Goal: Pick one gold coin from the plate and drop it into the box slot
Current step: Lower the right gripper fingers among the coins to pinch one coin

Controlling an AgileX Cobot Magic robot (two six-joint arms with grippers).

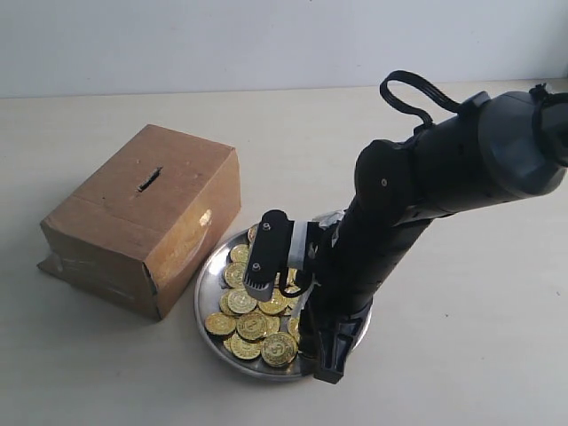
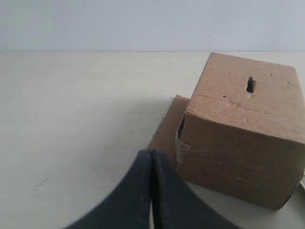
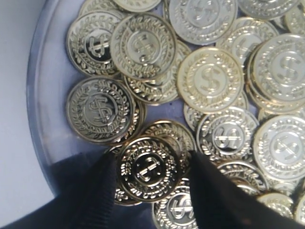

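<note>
Box [image 1: 146,226] sits left, touching or just shy of the plate [image 1: 202,297]. The plate is full of overlapping gold coins [image 1: 253,324].

Step in hand, as I read it, is grasping one coin, and nothing is lifted yet. The coins are stacked, so the risk is pinching two or skating off the edge. Close slowly on the top coin's rim only and keep the tips off the layer below. Lift straight up and check that it's a single before heading for the box slot [image 1: 148,180].

Pose: the right arm [image 1: 417,186] reaches in from the right, pitched steeply down over the near side of the plate. The right gripper [image 3: 150,176] is low in the pile with its fingers [image 3: 100,191] apart, bracketing one coin [image 3: 148,167] near the plate wall. I can't confirm they're pressing on it.

The left gripper [image 2: 151,191] has its fingers together with nothing held. It's parked well above the table, facing the box, and it's out of the exterior view.
</note>
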